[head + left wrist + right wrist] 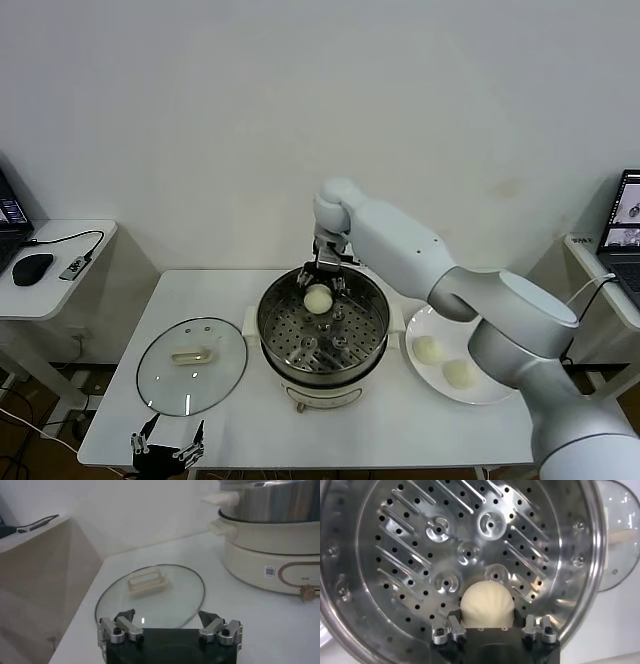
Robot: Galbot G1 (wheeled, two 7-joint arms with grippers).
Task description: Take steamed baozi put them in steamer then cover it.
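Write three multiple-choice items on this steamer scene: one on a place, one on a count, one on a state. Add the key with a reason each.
1. Where does the cover lie?
A. on the steamer
B. on the table left of the steamer
C. on the plate

2. How many baozi are on the plate?
A. two
B. none
C. four

3. How does the steamer stand?
A. covered
B. tipped over
C. uncovered

Key:
1 B: the glass lid lies flat on the table near the left gripper.
2 A: two buns sit there, a third is in the pot at the right gripper.
3 C: its perforated tray shows.
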